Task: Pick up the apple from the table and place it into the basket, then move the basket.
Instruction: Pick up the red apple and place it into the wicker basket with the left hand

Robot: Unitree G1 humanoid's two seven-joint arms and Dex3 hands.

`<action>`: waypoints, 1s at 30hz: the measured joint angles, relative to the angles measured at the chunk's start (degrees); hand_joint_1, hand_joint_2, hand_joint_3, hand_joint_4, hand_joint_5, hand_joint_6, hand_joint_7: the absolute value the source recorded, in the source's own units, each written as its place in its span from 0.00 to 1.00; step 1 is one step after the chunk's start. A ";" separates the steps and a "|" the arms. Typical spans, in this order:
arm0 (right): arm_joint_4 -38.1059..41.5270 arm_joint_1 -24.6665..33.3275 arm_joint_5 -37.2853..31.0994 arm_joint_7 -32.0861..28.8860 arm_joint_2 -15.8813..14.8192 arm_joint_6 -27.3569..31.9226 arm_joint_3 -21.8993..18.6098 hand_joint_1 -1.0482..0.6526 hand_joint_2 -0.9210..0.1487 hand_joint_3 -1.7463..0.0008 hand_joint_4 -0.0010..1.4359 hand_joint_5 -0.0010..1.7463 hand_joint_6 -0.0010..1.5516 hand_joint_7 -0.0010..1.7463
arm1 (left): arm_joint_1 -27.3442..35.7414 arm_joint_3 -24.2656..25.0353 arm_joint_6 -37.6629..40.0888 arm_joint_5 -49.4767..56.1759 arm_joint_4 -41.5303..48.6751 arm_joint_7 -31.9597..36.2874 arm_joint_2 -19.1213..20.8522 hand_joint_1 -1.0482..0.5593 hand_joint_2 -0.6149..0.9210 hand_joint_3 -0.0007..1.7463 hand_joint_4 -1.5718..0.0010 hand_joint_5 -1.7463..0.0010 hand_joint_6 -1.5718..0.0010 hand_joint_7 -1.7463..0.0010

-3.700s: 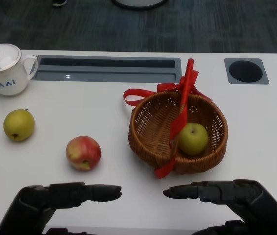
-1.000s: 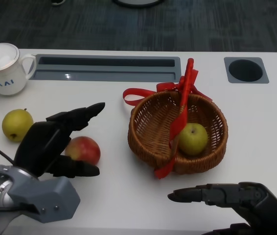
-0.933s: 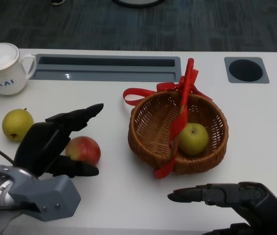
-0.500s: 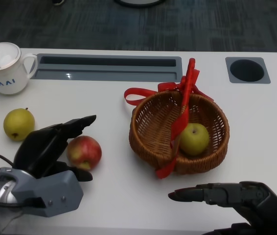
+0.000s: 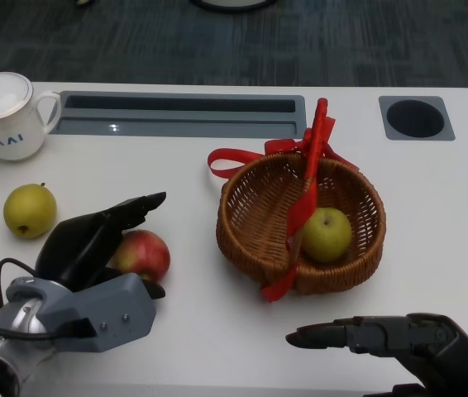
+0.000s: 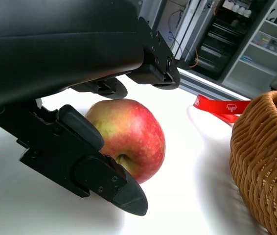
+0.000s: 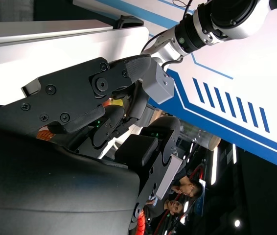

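A red apple (image 5: 145, 254) lies on the white table (image 5: 176, 169), left of the wicker basket (image 5: 249, 236). My left hand (image 5: 92, 241) straddles the apple, its fingers (image 5: 139, 205) reaching along the far side and the thumb (image 5: 147, 289) low at the near side. In the left wrist view the apple (image 6: 131, 134) rests on the table between the fingers (image 6: 104, 88) and the thumb (image 6: 104, 178); a firm grip does not show. The basket (image 6: 268, 161) has a red ribbon handle (image 5: 310, 178) and holds a green apple (image 5: 327, 234). My right hand (image 5: 383, 335) hovers flat at the near edge, holding nothing.
A yellow pear (image 5: 29, 210) sits to the left of my left hand. At the back left stands a white lidded cup (image 5: 7, 116). A grey recessed tray (image 5: 180, 114) and a round hole (image 5: 416, 118) run along the far side of the table.
My left hand rose from the near edge, reached over the red apple, then sank and opened its fingers wider around it. The right hand has barely moved.
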 measured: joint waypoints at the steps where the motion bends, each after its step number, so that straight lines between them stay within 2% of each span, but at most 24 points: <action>1: -0.17 0.08 0.06 0.00 0.01 0.01 0.02 0.40 0.11 1.00 0.61 0.00 0.52 0.00 | -0.17 0.00 0.34 -0.06 0.29 -0.25 -0.19 0.24 0.84 0.00 0.69 1.00 0.75 1.00; 12: -1.19 0.69 0.32 -0.35 0.05 0.40 0.03 0.39 0.11 1.00 0.61 0.00 0.53 0.00 | -2.35 -3.20 7.26 0.87 1.91 0.87 -1.03 0.25 0.83 0.00 0.61 0.98 0.65 0.98; 14: -1.39 0.76 0.55 -0.34 0.05 0.47 0.03 0.39 0.11 1.00 0.61 0.00 0.53 0.00 | -2.62 -3.57 7.70 0.58 1.95 0.74 -1.07 0.30 0.83 0.00 0.54 0.97 0.59 0.97; 18: -1.52 0.93 0.89 -0.30 0.04 0.53 0.04 0.40 0.10 1.00 0.61 0.00 0.53 0.00 | -2.64 -3.14 7.31 -1.02 1.96 0.28 -1.50 0.50 0.88 0.01 0.32 0.96 0.39 0.96; 21: -1.52 0.97 0.93 -0.24 0.04 0.56 0.03 0.40 0.10 1.00 0.61 0.00 0.53 0.00 | -2.69 -2.93 7.26 -1.74 1.84 0.72 -1.63 0.57 0.93 0.01 0.23 0.96 0.31 0.97; 27: -1.50 0.95 0.96 -0.20 0.05 0.53 -0.01 0.40 0.10 1.00 0.62 0.00 0.53 0.00 | -2.32 -2.99 5.18 -2.35 1.04 0.73 -1.53 0.56 0.94 0.00 0.21 0.98 0.30 0.99; 30: -1.40 0.88 0.93 -0.18 0.08 0.42 -0.04 0.40 0.09 1.00 0.62 0.00 0.53 0.00 | -0.30 -0.49 1.37 -5.97 -0.71 -2.01 -1.55 0.57 0.94 0.00 0.21 0.98 0.30 0.99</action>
